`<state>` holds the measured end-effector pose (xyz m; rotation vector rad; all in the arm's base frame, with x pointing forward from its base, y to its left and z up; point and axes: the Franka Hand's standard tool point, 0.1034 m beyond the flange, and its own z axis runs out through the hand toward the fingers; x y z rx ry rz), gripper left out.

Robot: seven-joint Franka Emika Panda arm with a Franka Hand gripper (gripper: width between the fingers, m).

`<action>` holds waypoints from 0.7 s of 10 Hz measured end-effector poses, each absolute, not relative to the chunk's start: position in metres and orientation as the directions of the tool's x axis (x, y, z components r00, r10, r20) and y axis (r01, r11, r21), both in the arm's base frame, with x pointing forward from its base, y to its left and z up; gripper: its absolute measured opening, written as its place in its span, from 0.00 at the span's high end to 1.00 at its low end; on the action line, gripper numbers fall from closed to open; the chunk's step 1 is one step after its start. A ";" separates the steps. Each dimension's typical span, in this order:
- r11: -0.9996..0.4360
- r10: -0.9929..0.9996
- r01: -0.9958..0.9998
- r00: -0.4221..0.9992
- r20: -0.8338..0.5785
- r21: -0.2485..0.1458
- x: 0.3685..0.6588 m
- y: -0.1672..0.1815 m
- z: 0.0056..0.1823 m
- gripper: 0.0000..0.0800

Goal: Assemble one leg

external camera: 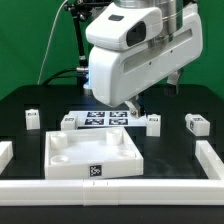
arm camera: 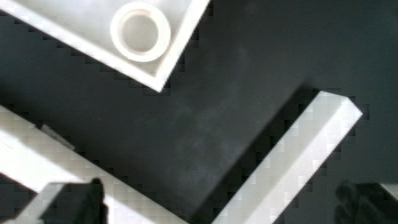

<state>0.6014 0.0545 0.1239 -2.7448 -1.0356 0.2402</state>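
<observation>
Leg one (external camera: 32, 118): far left in the exterior view, on the black table (external camera: 25, 140).
Leg two (external camera: 68, 121): touching the marker board (external camera: 100, 119).
Panel (external camera: 95, 155): flat, nearer the camera than the board.
Arm (external camera: 125, 50): bent over the right front of the table, wrist down.
Gripper (external camera: 136, 106): fingers (arm camera: 63, 205) spread, pinching nothing.
Leg three (external camera: 153, 122): on the table well behind the gripper.
Leg four (external camera: 193, 123): farthest right.

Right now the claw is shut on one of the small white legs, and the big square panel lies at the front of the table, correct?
Not quite. The claw is open and empty: the wrist view shows its fingers spread wide, gripping nothing. The panel does lie at the front of the table.
</observation>
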 end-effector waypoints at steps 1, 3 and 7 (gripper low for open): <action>-0.735 0.666 0.634 0.742 -0.081 -0.240 0.601 0.055 0.124 0.19; -0.735 0.666 0.634 0.742 -0.081 -0.240 0.601 0.054 0.124 0.19; -0.727 0.675 0.646 0.735 -0.070 -0.232 0.602 0.054 0.121 0.19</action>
